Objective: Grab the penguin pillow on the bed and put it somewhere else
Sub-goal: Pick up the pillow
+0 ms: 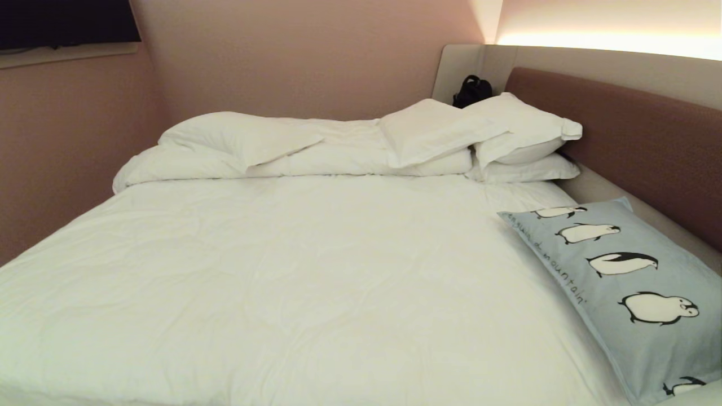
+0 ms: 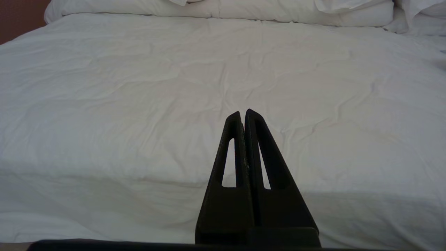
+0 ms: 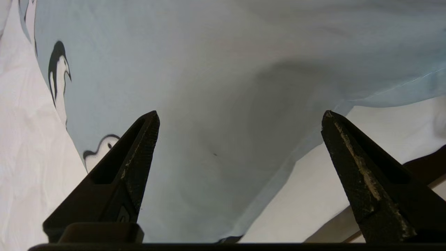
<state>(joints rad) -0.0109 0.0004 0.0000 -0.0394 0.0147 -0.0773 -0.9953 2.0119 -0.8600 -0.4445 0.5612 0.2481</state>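
The light blue-grey penguin pillow [image 1: 626, 282] lies at the right edge of the bed [image 1: 293, 282], next to the beige surround, its row of penguins facing up. Neither arm shows in the head view. In the right wrist view the pillow [image 3: 216, 104] fills most of the picture, and my right gripper [image 3: 240, 116] hovers close over its edge, open wide with nothing between the fingers. My left gripper [image 2: 243, 113] is shut and empty, pointing across the white sheet [image 2: 174, 87] from the bed's near side.
White pillows [image 1: 524, 135] and a folded white duvet [image 1: 254, 146] are piled along the far side of the bed. A black bag [image 1: 472, 90] sits in the far corner. The brown headboard [image 1: 637, 135] runs along the right; a pink wall bounds the left.
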